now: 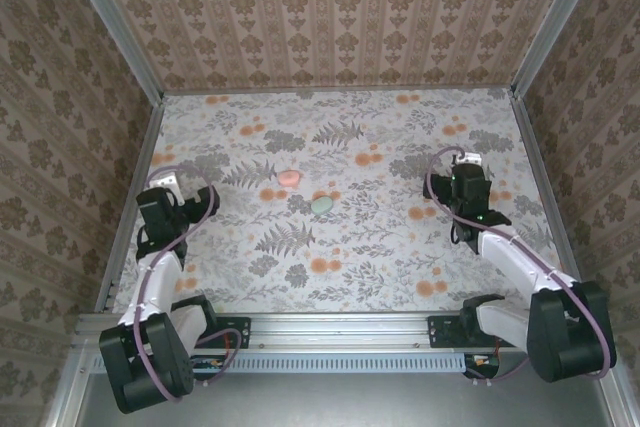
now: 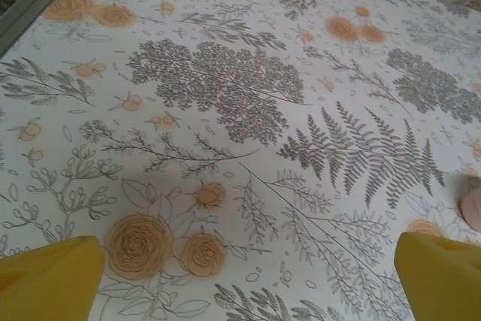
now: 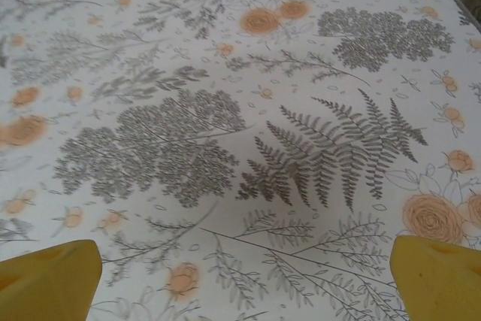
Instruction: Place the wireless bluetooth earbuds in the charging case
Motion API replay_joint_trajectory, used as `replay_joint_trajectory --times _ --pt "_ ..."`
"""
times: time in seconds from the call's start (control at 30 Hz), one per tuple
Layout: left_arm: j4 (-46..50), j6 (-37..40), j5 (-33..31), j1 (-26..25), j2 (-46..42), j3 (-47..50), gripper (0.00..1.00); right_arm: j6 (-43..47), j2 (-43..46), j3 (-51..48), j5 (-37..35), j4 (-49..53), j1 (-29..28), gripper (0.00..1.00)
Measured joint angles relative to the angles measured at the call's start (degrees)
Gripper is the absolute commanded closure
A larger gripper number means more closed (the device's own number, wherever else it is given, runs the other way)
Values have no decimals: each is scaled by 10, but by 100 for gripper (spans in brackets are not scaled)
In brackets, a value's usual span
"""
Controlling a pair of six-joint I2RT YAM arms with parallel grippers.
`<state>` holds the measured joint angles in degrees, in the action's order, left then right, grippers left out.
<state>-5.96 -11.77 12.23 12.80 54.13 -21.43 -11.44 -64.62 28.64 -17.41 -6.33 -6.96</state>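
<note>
Pink and green show from above: one pink piece (image 1: 290, 177) and one green piece (image 1: 321, 204) lie apart near the middle of the table (image 1: 400, 257), each slightly longer left-to-right; which way they face is too small to tell. The left gripper (image 1: 166, 185) is near the left edge and the right gripper (image 1: 468, 163) near the right edge. In the left wrist view, the left gripper (image 2: 244, 280) is spread wide and grasps nothing, with a pink sliver at the right border. In the right wrist view, the right gripper (image 3: 242, 280) is likewise released over bare cloth.
</note>
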Motion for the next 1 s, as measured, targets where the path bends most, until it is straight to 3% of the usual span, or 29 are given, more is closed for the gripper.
replay_joint_trajectory --times 0.2,0.43,0.63,0.83,1.0 --pt "-93 13 -67 -25 -6 55 0 15 -69 -43 -4 -133 23 0" --pt "-205 89 -133 -117 42 83 0 47 -136 -43 31 -250 43 0" --pt "-367 117 -147 -124 156 94 0 63 -219 -52 49 -376 51 0" --pt "-485 120 -150 -125 295 80 0 68 -230 -65 57 -411 51 0" --pt "-450 128 -148 -132 342 16 0 70 -230 -65 59 -424 51 0"
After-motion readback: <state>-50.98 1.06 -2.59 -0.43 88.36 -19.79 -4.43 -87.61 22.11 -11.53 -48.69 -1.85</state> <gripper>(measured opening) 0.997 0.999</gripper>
